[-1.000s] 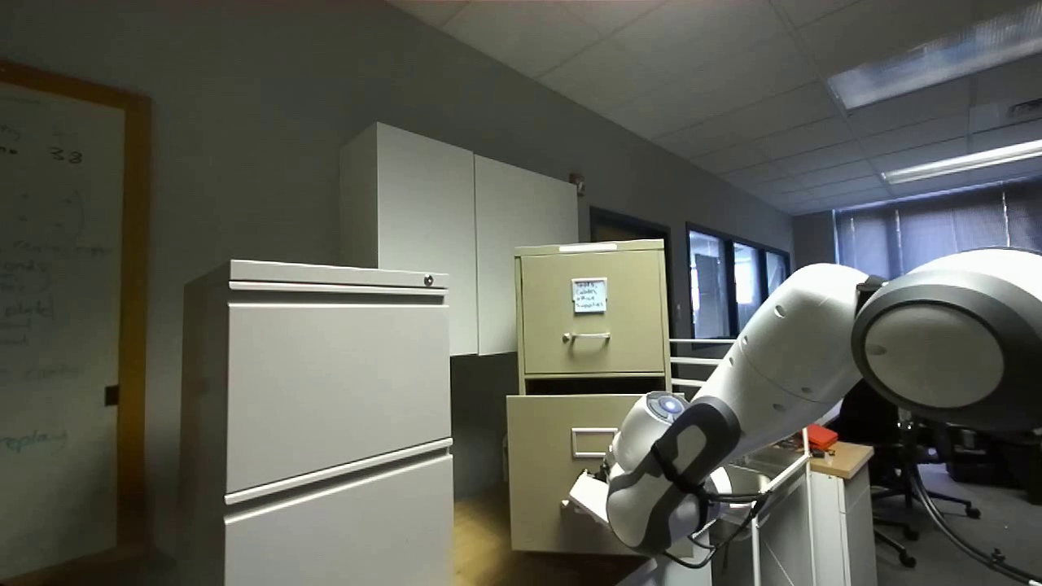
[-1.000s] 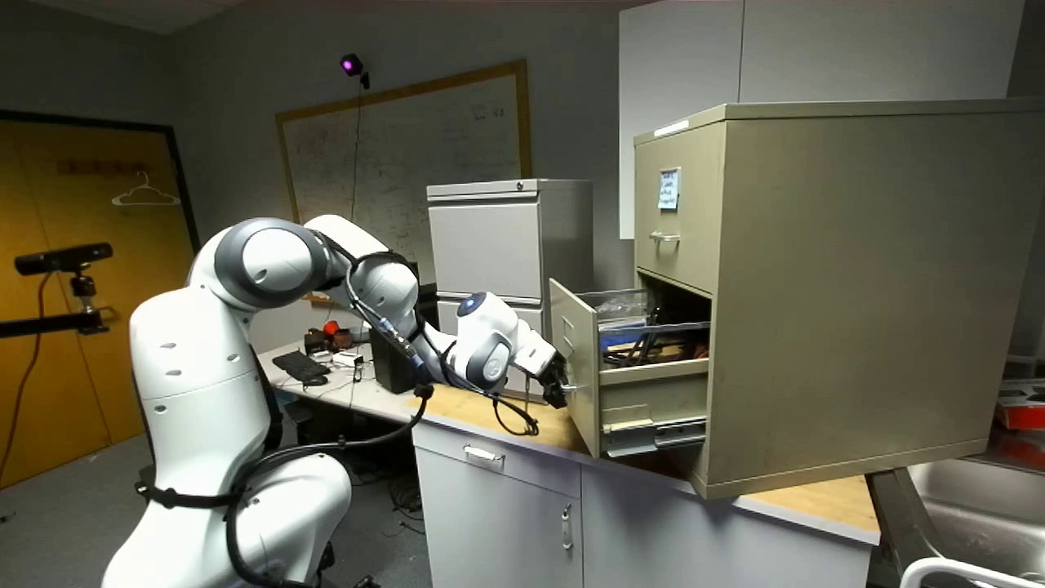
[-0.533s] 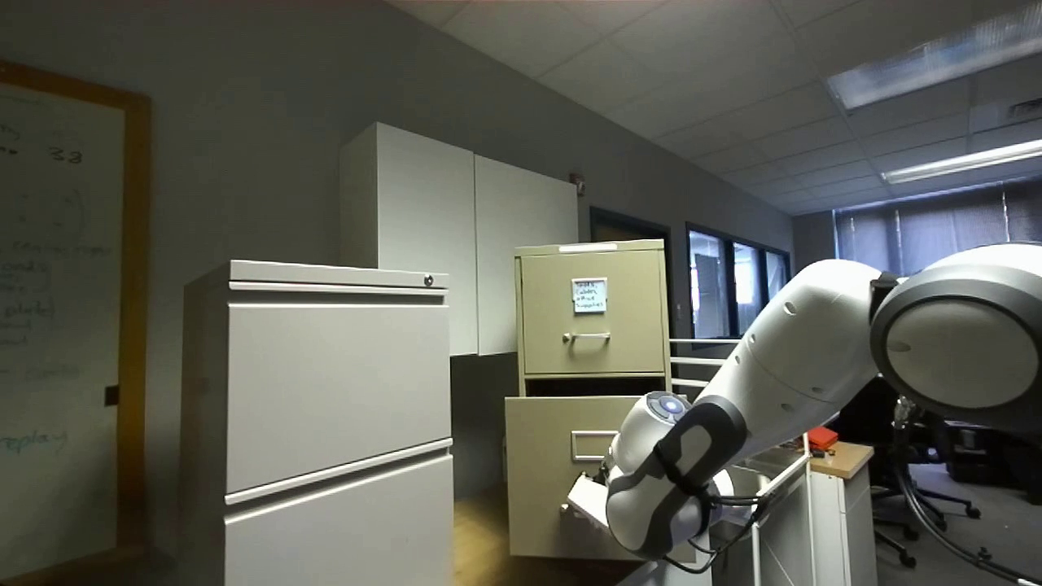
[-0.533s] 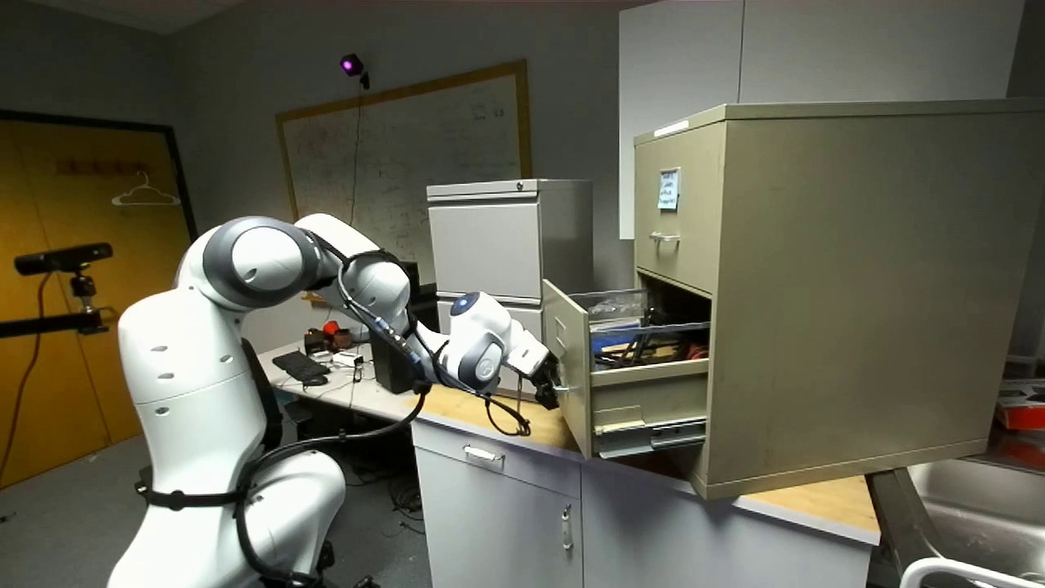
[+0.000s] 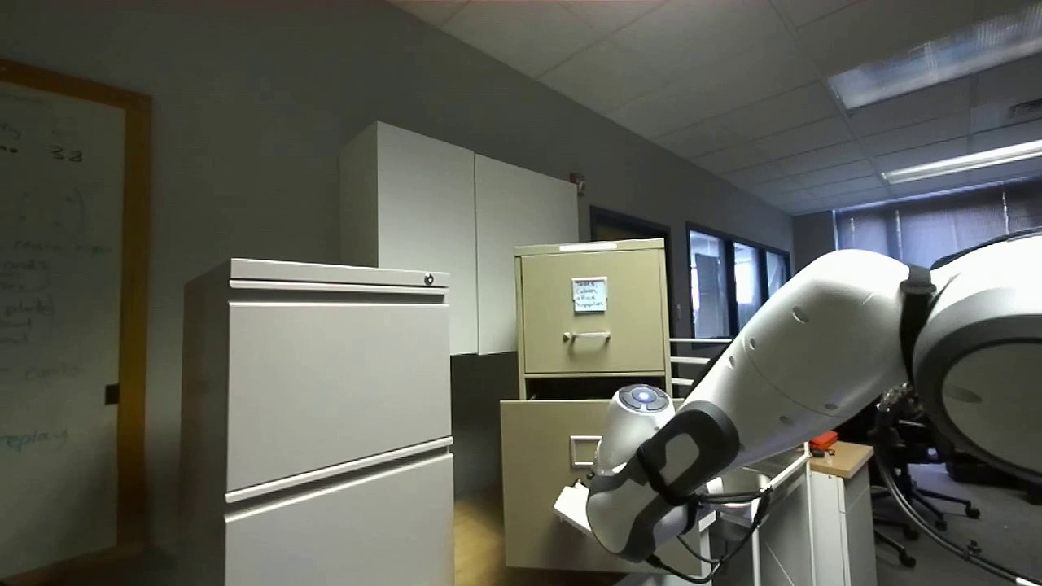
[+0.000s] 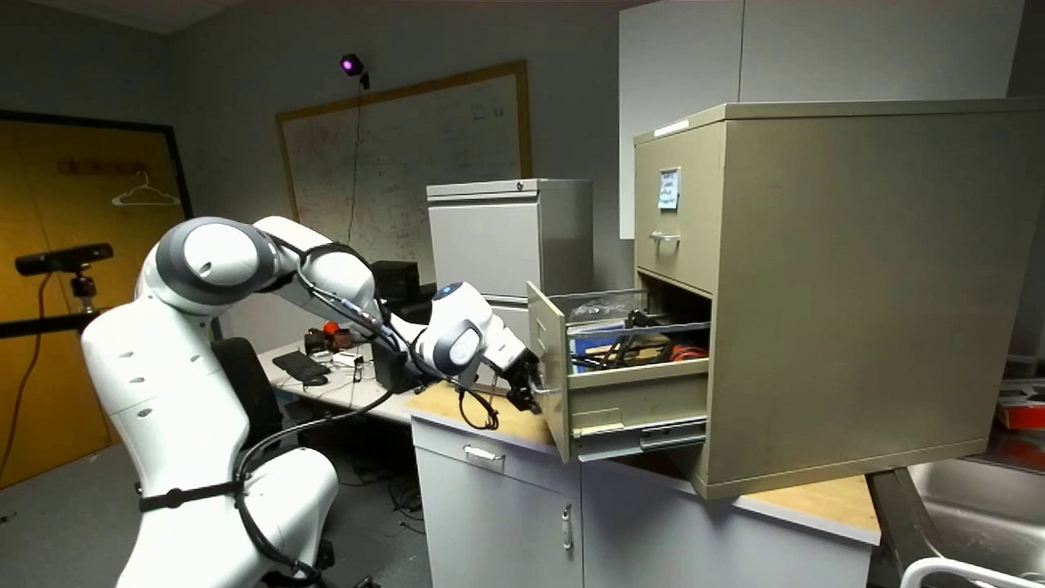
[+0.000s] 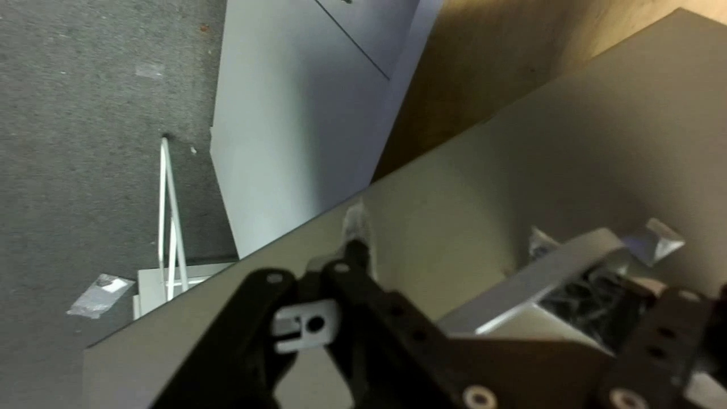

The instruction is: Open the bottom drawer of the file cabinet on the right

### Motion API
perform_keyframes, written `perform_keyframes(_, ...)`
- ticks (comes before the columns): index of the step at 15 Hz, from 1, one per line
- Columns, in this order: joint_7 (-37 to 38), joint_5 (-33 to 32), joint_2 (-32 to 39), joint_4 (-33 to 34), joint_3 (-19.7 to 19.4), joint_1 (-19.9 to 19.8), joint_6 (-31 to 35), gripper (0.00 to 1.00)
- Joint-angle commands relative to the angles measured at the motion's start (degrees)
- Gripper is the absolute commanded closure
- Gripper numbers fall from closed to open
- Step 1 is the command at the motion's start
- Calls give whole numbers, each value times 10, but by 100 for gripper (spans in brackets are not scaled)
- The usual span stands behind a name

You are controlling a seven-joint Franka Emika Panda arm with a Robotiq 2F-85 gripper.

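The tan file cabinet (image 6: 849, 294) carries a paper label on its top drawer. Its bottom drawer (image 6: 549, 367) stands well out, with the front showing in both exterior views. Across that front, the silver pull (image 7: 534, 278) runs diagonally in the wrist view. My gripper (image 7: 454, 230) is open at the pull, its fingers (image 7: 356, 250) wide apart. One of them stands clear of the bar; the other, dark and taped, is partly covered by the bar and seems to reach behind it. In an exterior view the gripper's dark body is against the drawer front; elsewhere the arm hides it.
Inside the drawer lie blue, black and red items (image 6: 629, 347). A pale grey cabinet (image 5: 338, 407) stands beside the file cabinet. Below is a wooden counter (image 6: 465, 408) on white cupboards (image 6: 498, 514). A sink (image 6: 971, 506) lies by the file cabinet.
The bottom drawer has slid farther out of the cabinet. The arm and gripper have drawn back with it, away from the cabinet, and more of the drawer's contents show.
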Motion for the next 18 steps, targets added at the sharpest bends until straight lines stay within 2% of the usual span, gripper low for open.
perform_keyframes(1,104,32,126,-11,27,54,-106,0)
perform_keyframes(3,181,31,193,-4,41,64,-179,0)
perform_keyframes(4,187,68,238,5,62,60,-219,0)
perform_keyframes(5,219,68,264,14,65,71,-263,0)
perform_keyframes(6,261,31,274,-2,8,125,-309,0)
perform_keyframes(9,352,-29,296,15,0,171,-435,0)
perform_keyframes(12,397,-61,298,46,2,208,-567,0)
perform_keyframes(14,404,-76,305,71,4,209,-641,0)
perform_keyframes(15,377,-54,337,85,9,194,-675,0)
perform_keyframes(18,375,-60,347,131,10,190,-799,0)
